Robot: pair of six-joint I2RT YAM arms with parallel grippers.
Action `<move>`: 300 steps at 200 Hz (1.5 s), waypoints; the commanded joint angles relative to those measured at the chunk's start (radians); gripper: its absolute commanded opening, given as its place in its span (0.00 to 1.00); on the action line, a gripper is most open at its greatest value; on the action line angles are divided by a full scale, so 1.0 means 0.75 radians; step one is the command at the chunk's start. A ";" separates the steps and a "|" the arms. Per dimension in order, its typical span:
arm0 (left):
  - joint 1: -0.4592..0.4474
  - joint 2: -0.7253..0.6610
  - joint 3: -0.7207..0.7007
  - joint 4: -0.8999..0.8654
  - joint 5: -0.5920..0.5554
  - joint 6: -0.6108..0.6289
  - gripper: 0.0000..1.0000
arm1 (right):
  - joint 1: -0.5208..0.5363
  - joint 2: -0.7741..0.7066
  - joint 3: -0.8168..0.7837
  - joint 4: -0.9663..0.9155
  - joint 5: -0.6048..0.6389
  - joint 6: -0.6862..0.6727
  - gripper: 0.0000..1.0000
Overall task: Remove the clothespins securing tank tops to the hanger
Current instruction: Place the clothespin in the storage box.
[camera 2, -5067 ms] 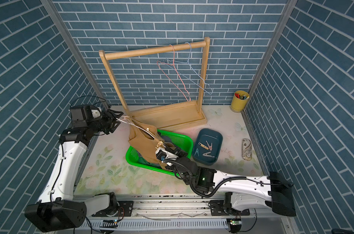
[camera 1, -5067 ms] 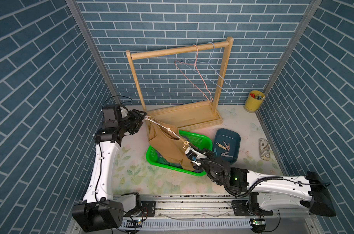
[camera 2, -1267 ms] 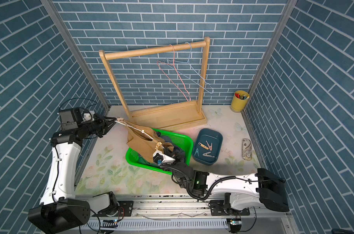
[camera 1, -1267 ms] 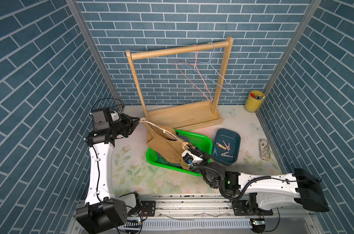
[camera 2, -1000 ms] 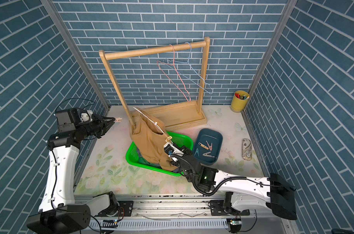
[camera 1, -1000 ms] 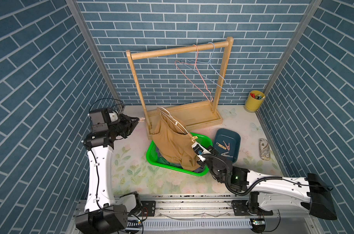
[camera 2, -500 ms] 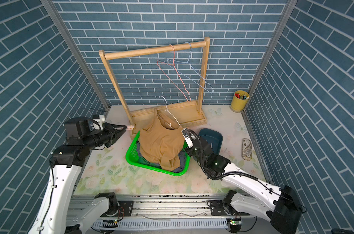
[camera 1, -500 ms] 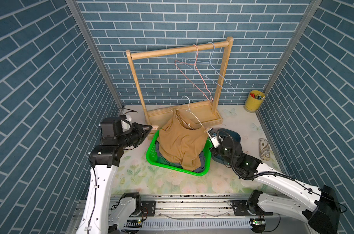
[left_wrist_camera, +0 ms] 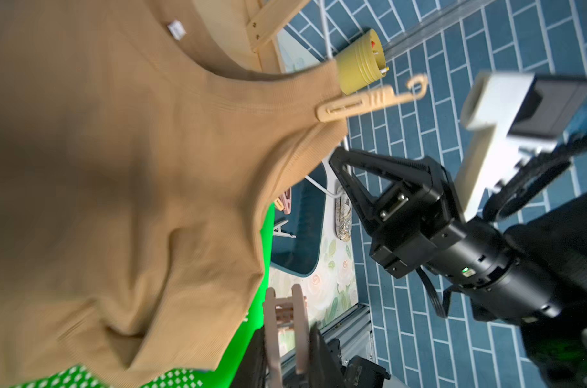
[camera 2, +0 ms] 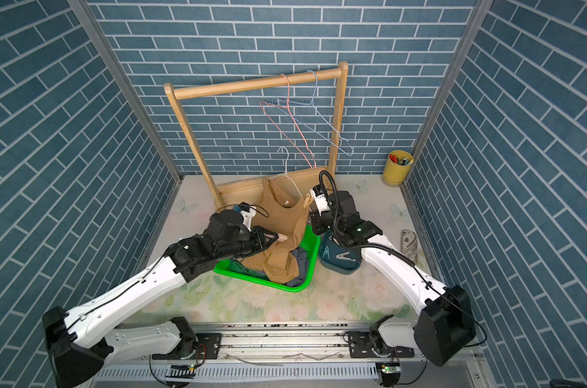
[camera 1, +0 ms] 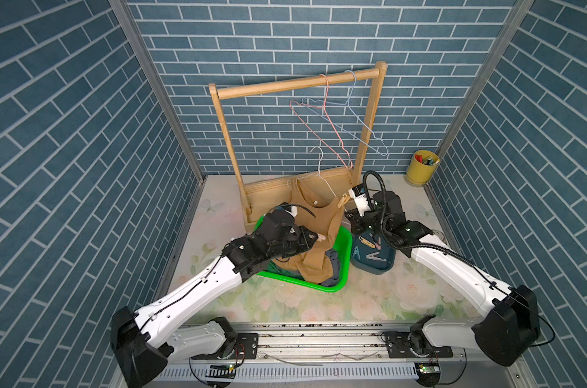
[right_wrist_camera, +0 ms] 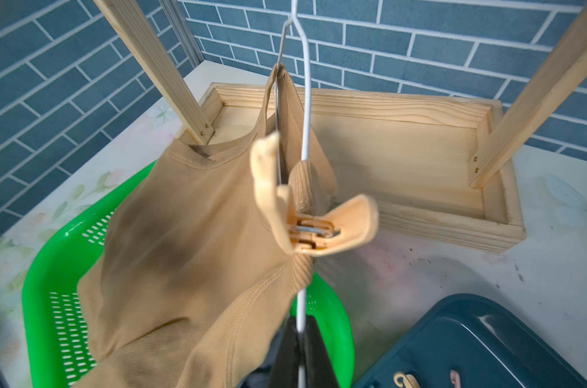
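Since a second ago the left pincer (camera 1: 313, 237) has come away from the white wire hanger (camera 1: 319, 161) with a pale pink clothespin (left_wrist_camera: 285, 322) nipped in its nearly closed jaws, and now hovers over the green basket (camera 1: 343, 258). The right pincer (right_wrist_camera: 300, 331), clamped tight on the hanger wire, has raised the tan tank top (camera 1: 315, 218) above the basket. One tan clothespin (right_wrist_camera: 319, 223) remains, above the basket's back corner; we judge it next.

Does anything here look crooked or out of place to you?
Yes. The white wire hanger is off the wooden rack, held tilted by the right end effector. The tan tank top sags crookedly from it into the green basket, one strap pinched by a tan clothespin.
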 commanded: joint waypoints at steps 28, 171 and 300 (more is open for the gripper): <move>-0.265 0.309 0.061 0.471 -0.282 0.242 0.22 | -0.139 0.088 0.169 -0.104 -0.320 0.131 0.00; -0.398 1.074 0.417 0.599 -0.582 0.566 0.23 | -0.305 0.093 0.170 -0.090 -0.490 0.246 0.00; -0.414 1.195 0.517 0.510 -0.589 0.564 0.58 | -0.305 0.008 0.074 -0.023 -0.498 0.261 0.00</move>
